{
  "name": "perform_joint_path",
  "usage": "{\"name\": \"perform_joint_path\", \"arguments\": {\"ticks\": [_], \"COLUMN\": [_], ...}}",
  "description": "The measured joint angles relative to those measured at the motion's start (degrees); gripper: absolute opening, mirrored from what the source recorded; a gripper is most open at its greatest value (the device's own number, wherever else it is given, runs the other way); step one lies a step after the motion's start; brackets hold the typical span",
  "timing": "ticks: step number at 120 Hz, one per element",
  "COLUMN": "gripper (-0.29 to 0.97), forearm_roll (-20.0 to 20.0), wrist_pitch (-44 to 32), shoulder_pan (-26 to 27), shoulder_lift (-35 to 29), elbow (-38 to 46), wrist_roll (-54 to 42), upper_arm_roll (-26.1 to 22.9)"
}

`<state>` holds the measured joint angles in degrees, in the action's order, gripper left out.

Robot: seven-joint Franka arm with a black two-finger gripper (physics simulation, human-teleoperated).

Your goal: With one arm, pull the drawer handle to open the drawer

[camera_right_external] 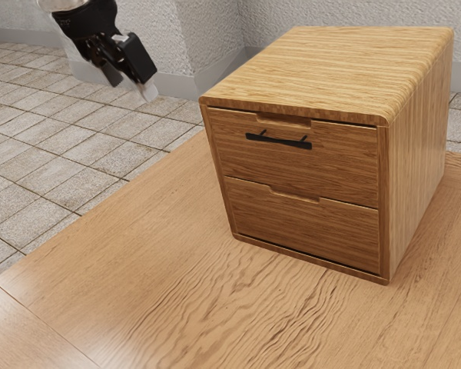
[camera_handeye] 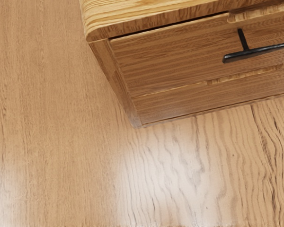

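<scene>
Up and off to the exterior view's left of the wooden cabinet (camera_right_external: 346,77), the claw (camera_right_external: 131,86) hangs in the air above the tiled floor (camera_right_external: 46,154), fingers spread and gripping nothing, well apart from the cabinet. On the cabinet's front, the black drawer handle (camera_right_external: 278,141) sits on the top drawer (camera_right_external: 292,165), flush with the frame, above the lower drawer (camera_right_external: 303,223). The cabinet stands on the wooden surface (camera_right_external: 138,292).
</scene>
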<state>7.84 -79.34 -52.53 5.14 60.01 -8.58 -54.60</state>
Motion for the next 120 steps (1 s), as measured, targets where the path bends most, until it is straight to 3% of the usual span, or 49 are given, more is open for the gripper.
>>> {"name": "perform_joint_path", "arguments": {"ticks": [21, 52, 94, 105, 120], "gripper": [0.65, 0.65, 0.64, 0.64, 0.63], "forearm_roll": [-6.5, -0.6, 0.5, 0.5, 0.1], "wrist_pitch": [1.6, -2.9, -18.0, -21.2, -25.6], "shoulder_pan": [7.1, 9.1, 12.8, 10.2, 11.7], "shoulder_lift": [-0.7, -3.3, -4.2, -9.2, -11.3], "elbow": [5.1, 9.7, 17.0, 20.0, 21.8], "wrist_roll": [2.5, -10.0, -33.4, -38.1, -43.4], "upper_arm_roll": [0.4, 0.0, 0.1, 0.3, 0.5]}}
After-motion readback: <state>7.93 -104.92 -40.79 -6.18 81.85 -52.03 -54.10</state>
